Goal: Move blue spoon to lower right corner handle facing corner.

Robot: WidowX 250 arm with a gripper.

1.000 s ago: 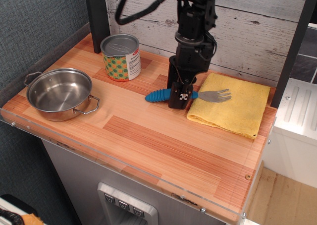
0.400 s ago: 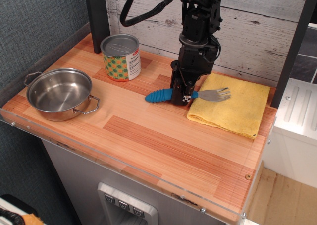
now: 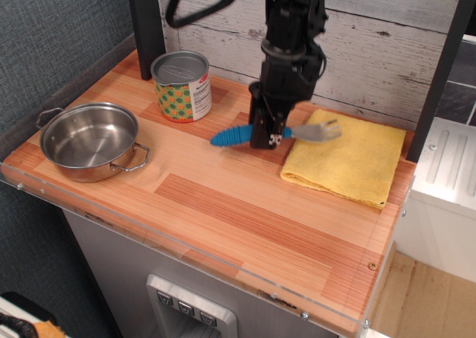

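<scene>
The blue spoon [image 3: 236, 135] hangs level in my gripper [image 3: 265, 138], lifted a little above the table. Its blue ribbed handle [image 3: 229, 136] points left toward the can, and its silver pronged head [image 3: 318, 131] hovers over the left part of the yellow cloth. My black gripper is shut on the spoon near where handle meets metal. The lower right corner [image 3: 370, 265] of the striped wooden tabletop, with a small bolt and a clear plastic rim, lies far to the front right of the gripper.
A yellow cloth [image 3: 349, 158] lies at the right back. A tin can [image 3: 181, 85] stands at the back left. A steel pot [image 3: 91, 140] with two handles sits at the left front. A white plank wall closes the back.
The gripper has closed on the spoon and lifted it off the table and cloth, shifting slightly left and up. The spoon no longer rests on the surface.
</scene>
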